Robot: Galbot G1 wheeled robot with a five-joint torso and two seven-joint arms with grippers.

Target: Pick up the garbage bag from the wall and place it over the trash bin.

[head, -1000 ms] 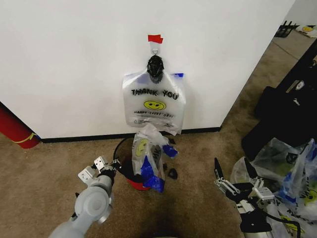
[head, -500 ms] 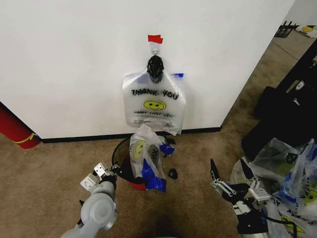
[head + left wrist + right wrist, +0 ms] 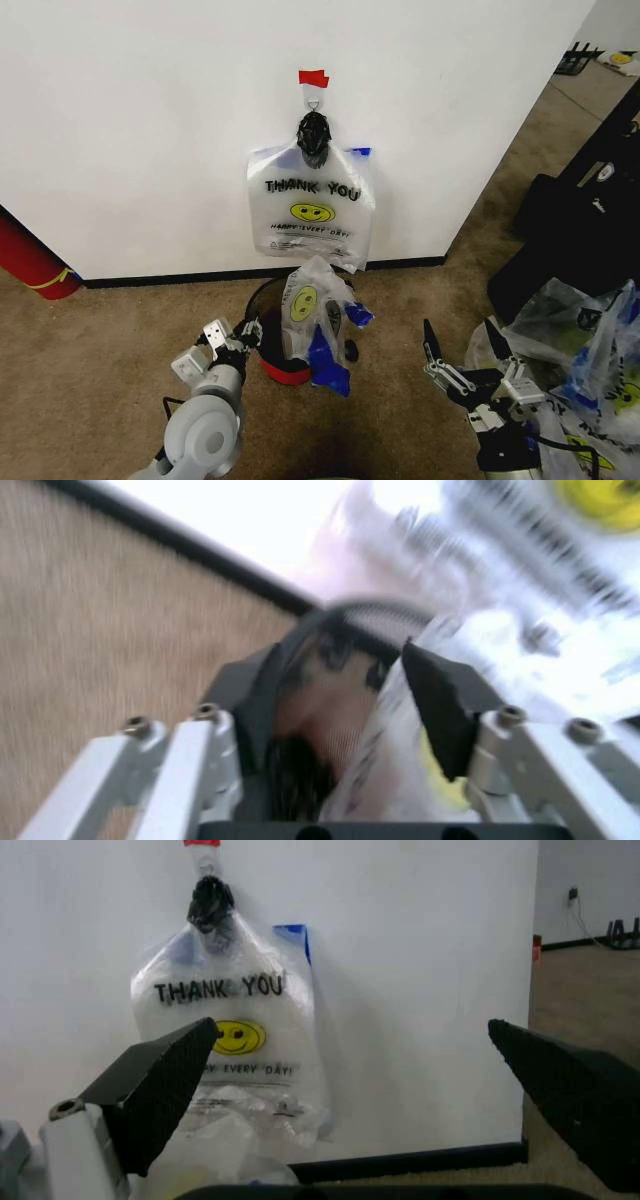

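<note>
Tan carpet floor (image 3: 100, 340) carries the trash bin (image 3: 270, 352) and heaped bags (image 3: 585, 350).

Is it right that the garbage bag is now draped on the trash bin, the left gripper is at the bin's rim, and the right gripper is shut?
Not quite: the right gripper is open, its fingers spread wide in the head view. The garbage bag does drape on the trash bin, and the left gripper is at its rim.

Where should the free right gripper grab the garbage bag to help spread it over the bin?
Probably the loose crumpled edge of the garbage bag facing the right gripper, approached from the robot's right; the left gripper is at the trash bin on the other side.
</note>
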